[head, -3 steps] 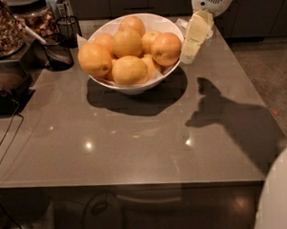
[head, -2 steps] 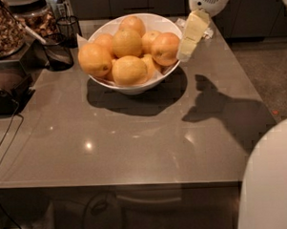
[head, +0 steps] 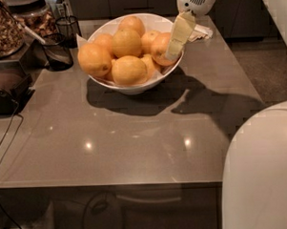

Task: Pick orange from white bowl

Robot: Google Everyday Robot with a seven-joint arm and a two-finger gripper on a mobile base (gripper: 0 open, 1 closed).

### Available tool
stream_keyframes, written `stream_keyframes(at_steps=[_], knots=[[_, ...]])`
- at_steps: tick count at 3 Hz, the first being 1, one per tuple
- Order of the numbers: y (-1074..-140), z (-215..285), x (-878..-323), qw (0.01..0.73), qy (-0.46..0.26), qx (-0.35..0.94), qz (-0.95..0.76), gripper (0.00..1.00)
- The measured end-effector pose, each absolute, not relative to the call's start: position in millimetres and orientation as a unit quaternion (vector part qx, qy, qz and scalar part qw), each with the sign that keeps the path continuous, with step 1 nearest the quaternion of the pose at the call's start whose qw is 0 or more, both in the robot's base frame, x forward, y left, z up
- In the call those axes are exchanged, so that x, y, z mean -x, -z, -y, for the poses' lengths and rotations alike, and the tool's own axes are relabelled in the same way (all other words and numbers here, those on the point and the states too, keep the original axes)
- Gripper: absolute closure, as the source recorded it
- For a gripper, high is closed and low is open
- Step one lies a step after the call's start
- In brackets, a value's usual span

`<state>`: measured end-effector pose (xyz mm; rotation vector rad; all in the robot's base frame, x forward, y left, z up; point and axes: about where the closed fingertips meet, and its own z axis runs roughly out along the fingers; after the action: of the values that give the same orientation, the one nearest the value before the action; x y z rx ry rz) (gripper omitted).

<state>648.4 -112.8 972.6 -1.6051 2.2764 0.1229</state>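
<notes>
The white bowl stands at the back middle of the grey table and holds several fruits. The orange, deeper reddish-orange, lies at the bowl's right side against the rim. Paler yellow-orange fruits fill the rest of the bowl. My gripper comes down from the top right, its white wrist above. Its pale yellow tip lies over the right face of the orange, just inside the bowl's right rim.
Two dark glass cups stand left of the bowl, with a jar of nuts and a black appliance further left. A cable trails over the left edge. A paper lies behind the gripper. My white body fills the lower right.
My gripper has moved left from beside the bowl's right rim to over the orange. My white body takes up more of the lower right.
</notes>
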Motion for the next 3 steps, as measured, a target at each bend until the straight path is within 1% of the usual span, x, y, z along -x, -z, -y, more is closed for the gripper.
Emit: stream_keyframes(at_steps=[2, 3], knots=[[-966, 98, -655, 0.170, -0.049, 0.574, -0.800, 0.19], [-959, 95, -657, 0.163, -0.055, 0.575, -0.800, 0.26]])
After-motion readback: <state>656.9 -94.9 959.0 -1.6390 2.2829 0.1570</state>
